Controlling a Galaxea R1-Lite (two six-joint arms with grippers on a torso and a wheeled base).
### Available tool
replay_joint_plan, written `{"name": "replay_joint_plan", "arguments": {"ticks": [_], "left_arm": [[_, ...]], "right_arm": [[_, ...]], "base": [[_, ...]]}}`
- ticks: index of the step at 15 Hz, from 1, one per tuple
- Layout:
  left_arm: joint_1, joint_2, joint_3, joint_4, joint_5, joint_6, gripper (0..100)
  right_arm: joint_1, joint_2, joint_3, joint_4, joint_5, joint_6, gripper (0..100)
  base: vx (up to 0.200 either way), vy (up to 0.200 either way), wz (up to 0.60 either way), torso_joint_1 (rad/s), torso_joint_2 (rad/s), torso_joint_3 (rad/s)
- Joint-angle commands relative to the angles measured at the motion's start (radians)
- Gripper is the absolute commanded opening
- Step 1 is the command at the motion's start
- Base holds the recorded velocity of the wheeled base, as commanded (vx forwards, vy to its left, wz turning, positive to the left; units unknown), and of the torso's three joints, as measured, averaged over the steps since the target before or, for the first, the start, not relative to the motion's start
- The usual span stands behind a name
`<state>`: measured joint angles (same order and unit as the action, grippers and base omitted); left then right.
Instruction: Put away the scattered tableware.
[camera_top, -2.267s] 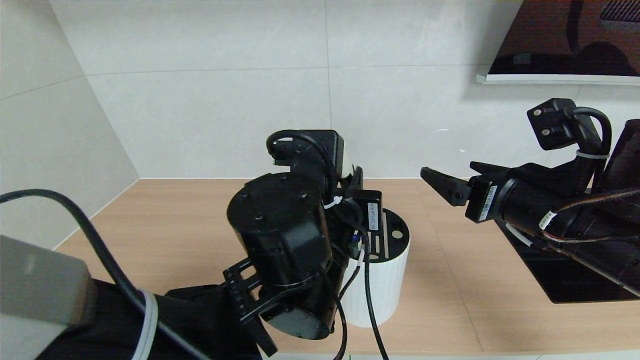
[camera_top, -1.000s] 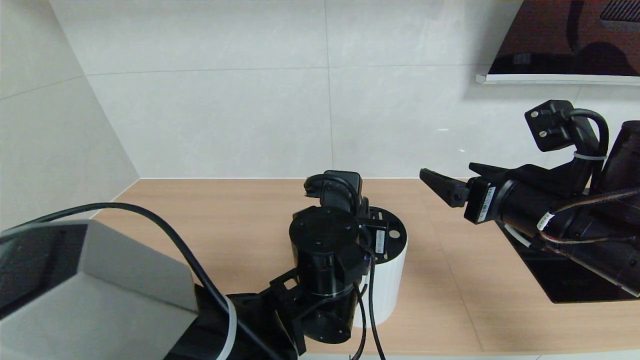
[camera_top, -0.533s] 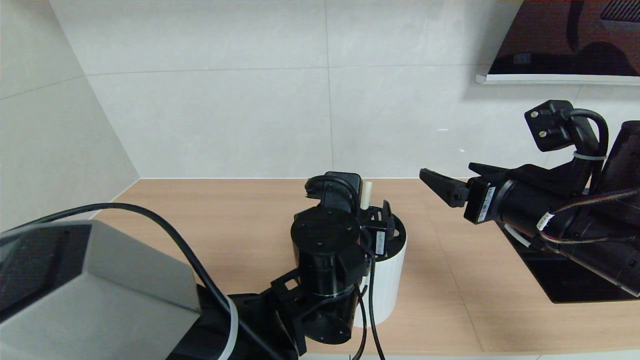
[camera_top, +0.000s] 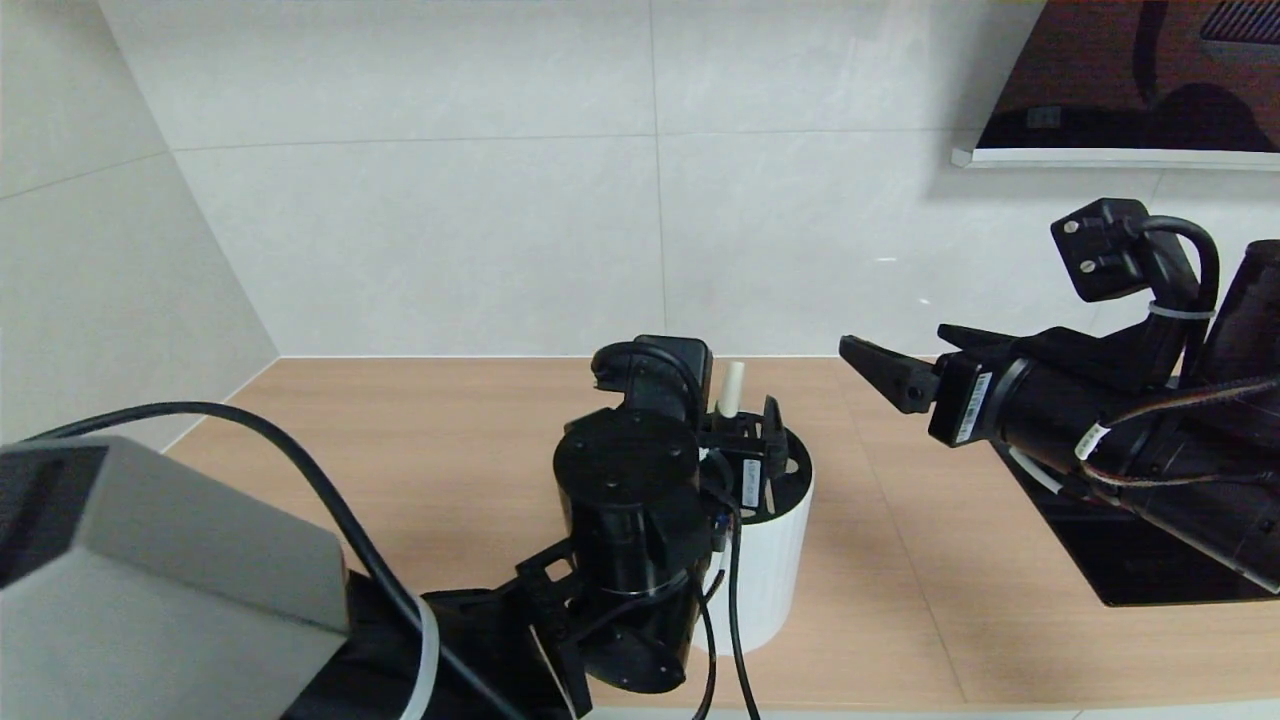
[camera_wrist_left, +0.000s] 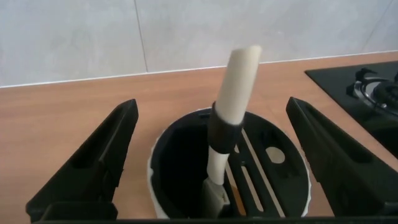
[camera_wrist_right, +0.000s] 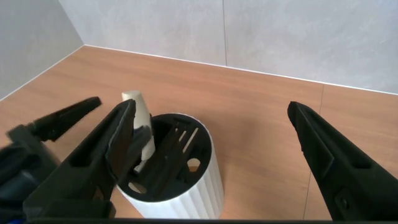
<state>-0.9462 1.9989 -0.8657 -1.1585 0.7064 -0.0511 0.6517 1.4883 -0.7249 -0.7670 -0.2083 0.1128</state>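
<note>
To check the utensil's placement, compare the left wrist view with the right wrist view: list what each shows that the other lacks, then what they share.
Left wrist view, not the right: the black hob beside the counter, and a look down into the holder's open top. Right wrist view, not the left: the holder's ribbed white side. Both: the cream-handled utensil standing in the holder, the wooden counter and the tiled wall.

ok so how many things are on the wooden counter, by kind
white ribbed cylindrical utensil holder with black slotted top: 1
cream-handled utensil with a black band, standing in the holder: 1
black cooktop: 1
total: 3
</note>
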Motion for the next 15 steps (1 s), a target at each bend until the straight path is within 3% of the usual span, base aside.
{"name": "replay_joint_plan", "arguments": {"ticks": [1,2,5,6,9,11,13,14,15], "left_arm": [[0.024,-0.192,0.086,0.003,-0.093,-0.001,100],[0.046,-0.278,0.128,0.017,-0.163,-0.001,100],[0.078,-0.489,0.188,0.1,-0.268,-0.027,100],[0.084,-0.503,0.192,0.109,-0.277,-0.027,100],[0.29,-0.795,0.341,0.24,-0.467,-0.03,100],[0.377,-0.944,0.401,0.352,-0.493,-0.075,100],[0.397,-1.059,0.413,0.451,-0.492,-0.081,100],[0.455,-1.183,0.412,0.565,-0.492,-0.078,100],[0.475,-1.235,0.41,0.612,-0.493,-0.076,100]], "right_arm": [[-0.001,-0.033,0.007,-0.002,0.001,0.001,100],[-0.003,-0.051,0.005,-0.002,0.001,0.001,100],[-0.08,-0.088,0.002,-0.002,0.003,0.001,100],[-0.086,-0.092,0.002,-0.002,0.003,0.001,100],[-0.101,-0.247,0.033,0.006,0.004,-0.007,100],[-0.152,-0.339,0.088,0.006,0.004,-0.004,100],[-0.201,-0.395,0.147,0.006,0.006,-0.005,100],[-0.261,-0.477,0.202,0.008,0.007,-0.005,100],[-0.279,-0.511,0.219,0.008,0.007,-0.005,100]], "base": [[0.0,0.0,0.0,0.0,0.0,0.0],[0.0,0.0,0.0,0.0,0.0,0.0],[0.0,0.0,0.0,0.0,0.0,0.0],[0.0,0.0,0.0,0.0,0.0,0.0],[0.0,0.0,0.0,0.0,0.0,0.0],[0.0,0.0,0.0,0.0,0.0,0.0],[0.0,0.0,0.0,0.0,0.0,0.0],[0.0,0.0,0.0,0.0,0.0,0.0],[0.0,0.0,0.0,0.0,0.0,0.0]]}}
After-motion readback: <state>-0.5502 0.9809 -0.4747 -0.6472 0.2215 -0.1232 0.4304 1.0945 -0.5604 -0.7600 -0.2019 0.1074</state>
